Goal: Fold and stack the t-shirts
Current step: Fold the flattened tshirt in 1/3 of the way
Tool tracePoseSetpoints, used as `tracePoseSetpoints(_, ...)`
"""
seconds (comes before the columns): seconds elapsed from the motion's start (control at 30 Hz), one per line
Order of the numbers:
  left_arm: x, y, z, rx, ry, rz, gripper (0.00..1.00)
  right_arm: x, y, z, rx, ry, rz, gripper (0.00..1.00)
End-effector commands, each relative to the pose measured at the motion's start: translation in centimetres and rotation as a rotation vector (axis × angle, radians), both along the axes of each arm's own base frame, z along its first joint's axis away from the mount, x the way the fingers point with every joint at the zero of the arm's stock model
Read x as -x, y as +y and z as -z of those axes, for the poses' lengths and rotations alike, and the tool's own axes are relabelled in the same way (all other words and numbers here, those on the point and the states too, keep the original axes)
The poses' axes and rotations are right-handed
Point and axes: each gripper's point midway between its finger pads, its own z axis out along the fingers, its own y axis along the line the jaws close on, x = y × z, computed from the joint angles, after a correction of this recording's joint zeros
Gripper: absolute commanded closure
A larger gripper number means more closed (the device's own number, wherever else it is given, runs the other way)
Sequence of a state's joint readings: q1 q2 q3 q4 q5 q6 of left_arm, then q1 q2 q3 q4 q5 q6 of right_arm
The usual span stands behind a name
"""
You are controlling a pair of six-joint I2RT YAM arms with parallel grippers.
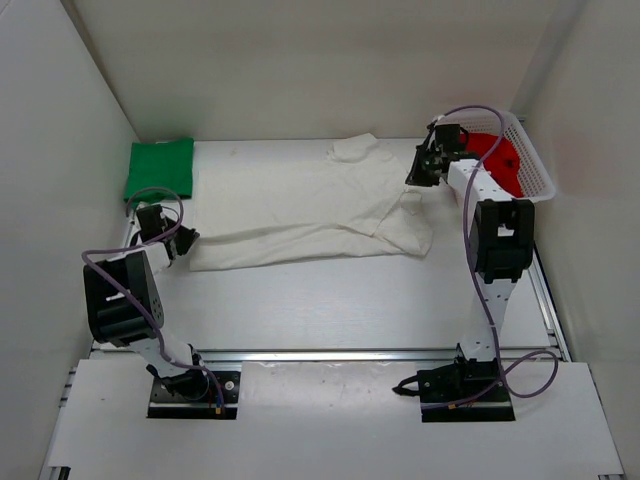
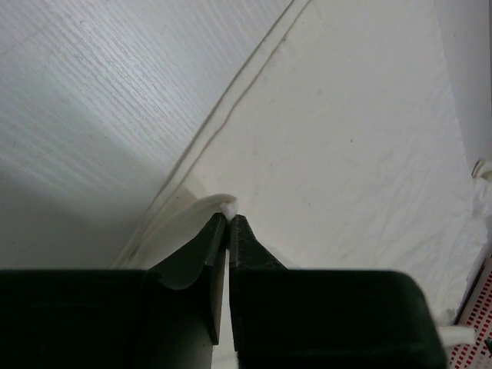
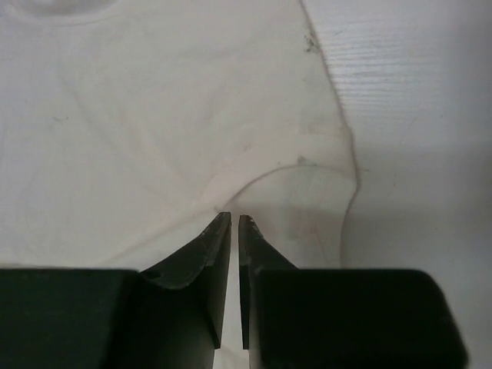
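The off-white t-shirt [image 1: 300, 215] lies spread across the middle of the table, its lower half folded into a long strip. My left gripper [image 1: 183, 240] is at its left end, shut on a pinch of the cloth edge [image 2: 229, 204]. My right gripper [image 1: 418, 178] is at the shirt's right side by a sleeve [image 3: 307, 192], with its jaws nearly closed and empty. The green t-shirt [image 1: 160, 168] lies folded at the back left. The red t-shirt [image 1: 497, 155] sits in the basket.
A white mesh basket [image 1: 535, 170] stands at the back right, close behind my right arm. White walls close in the table on the left, back and right. A metal rail runs along the near edge [image 1: 330, 355].
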State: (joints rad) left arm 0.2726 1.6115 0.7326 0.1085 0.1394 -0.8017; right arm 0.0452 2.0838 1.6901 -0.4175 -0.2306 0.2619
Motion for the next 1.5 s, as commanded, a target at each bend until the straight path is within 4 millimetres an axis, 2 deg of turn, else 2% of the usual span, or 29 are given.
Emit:
tracePoseSetpoints(0.0,-1.3,0.9,-2.7,-0.040,-0.070,-0.001,0.83,-2.2,0.8,-2.9,-0.001,-0.087,-0.032,0.91)
tracePoseSetpoints(0.03,-1.4,1.4,-3.7,-0.055,-0.092,-0.020,0.79,-2.6,0.8,-3.3,0.005,-0.094,-0.033,0.88)
tracePoseSetpoints(0.1,-1.0,2.0,-5.3,-0.073,-0.131,-0.041,0.59,-3.0,1.3,-4.2,0.006,-0.112,-0.045,0.81)
tracePoseSetpoints(0.13,-0.7,2.7,-6.7,-0.089,-0.158,-0.061,0.53,-3.0,1.6,-5.0,0.000,-0.127,-0.044,0.74)
tracePoseSetpoints(0.17,-0.3,3.2,-7.1,-0.102,-0.155,-0.071,0.42,-2.7,1.7,-5.5,-0.001,-0.133,-0.045,0.69)
tracePoseSetpoints(0.23,0.5,3.7,-8.0,-0.115,-0.172,-0.088,0.39,-2.3,2.1,-7.0,-0.016,-0.163,-0.048,0.65)
tracePoseSetpoints(0.27,1.2,3.6,-7.5,-0.113,-0.157,-0.089,0.43,-1.3,1.7,-6.9,-0.016,-0.158,-0.028,0.66)
tracePoseSetpoints(0.3,2.2,3.2,-6.8,-0.100,-0.144,-0.093,0.49,-1.0,1.6,-9.5,-0.038,-0.220,-0.008,0.72)
tracePoseSetpoints(0.33,2.6,2.8,-6.8,-0.086,-0.151,-0.091,0.51,0.8,1.8,-7.4,-0.060,-0.171,-0.013,0.80)
tracePoseSetpoints(0.37,3.6,2.2,-5.8,-0.067,-0.144,-0.088,0.53,2.6,2.0,-7.1,-0.114,-0.168,0.007,0.99)
tracePoseSetpoints(0.4,4.8,1.7,-4.7,-0.039,-0.131,-0.088,0.54,3.2,1.9,-10.0,-0.151,-0.263,0.016,1.00)
tracePoseSetpoints(0.43,5.3,1.2,-4.5,-0.009,-0.135,-0.087,0.54,5.7,2.3,-6.5,-0.193,-0.185,0.039,1.00)
tracePoseSetpoints(0.5,7.5,0.5,-2.6,0.031,-0.123,-0.091,0.52,9.8,1.9,-5.3,-0.235,-0.201,0.095,1.00)
tracePoseSetpoints(0.53,8.4,-0.1,-1.8,0.039,-0.104,-0.079,0.51,10.5,1.6,-6.7,-0.239,-0.256,0.105,1.00)
tracePoseSetpoints(0.57,8.7,-0.3,-1.5,0.044,-0.098,-0.076,0.49,12.2,0.9,-4.3,-0.207,-0.214,0.137,1.00)
tracePoseSetpoints(0.6,9.3,-0.7,-1.1,0.050,-0.096,-0.069,0.48,13.7,-0.2,-3.2,-0.182,-0.203,0.185,0.98)
tracePoseSetpoints(0.63,9.9,-0.7,-0.4,0.042,-0.083,-0.078,0.46,14.4,-0.6,-3.8,-0.180,-0.222,0.197,0.95)
tracePoseSetpoints(0.7,10.3,-1.0,0.1,0.049,-0.074,-0.079,0.45,16.7,-2.9,-1.2,-0.188,-0.174,0.280,0.79)
tracePoseSetpoints(0.73,10.2,-1.2,0.4,0.048,-0.075,-0.071,0.45,16.9,-3.6,-1.4,-0.190,-0.192,0.299,0.75)
tracePoseSetpoints(0.8,10.0,-1.8,0.7,0.080,-0.066,-0.066,0.47,18.3,-3.5,0.3,-0.184,-0.154,0.288,0.67)
tracePoseSetpoints(0.87,9.7,-1.9,1.2,0.088,-0.051,-0.062,0.49,18.6,-2.5,1.0,-0.157,-0.133,0.245,0.61)
tracePoseSetpoints(0.9,9.6,-1.9,1.3,0.106,-0.051,-0.073,0.50,18.2,-2.7,0.7,-0.126,-0.152,0.221,0.60)
tracePoseSetpoints(1.0,9.0,-2.0,1.4,0.110,-0.057,-0.076,0.54,17.2,-1.3,0.9,-0.122,-0.132,0.150,0.59)
tracePoseSetpoints(1.03,8.6,-2.3,1.2,0.111,-0.061,-0.064,0.58,16.8,-0.8,0.5,-0.163,-0.146,0.124,0.59)
tracePoseSetpoints(1.13,7.8,-2.2,0.8,0.102,-0.070,-0.072,0.72,15.9,-1.1,0.6,-0.158,-0.160,0.132,0.59)
tracePoseSetpoints(1.27,7.2,-1.4,0.4,0.085,-0.081,-0.094,0.88,15.2,-1.8,1.7,-0.160,-0.132,0.145,0.59)
tracePoseSetpoints(1.33,7.0,-1.4,0.4,0.078,-0.074,-0.090,0.95,15.0,-1.4,2.1,-0.193,-0.116,0.129,0.60)
tracePoseSetpoints(1.4,6.7,-1.3,0.4,0.082,-0.071,-0.092,0.97,14.9,-1.3,2.7,-0.199,-0.098,0.117,0.62)
tracePoseSetpoints(1.47,6.6,-1.0,0.4,0.087,-0.076,-0.099,1.00,14.6,-0.9,2.9,-0.210,-0.091,0.111,0.72)
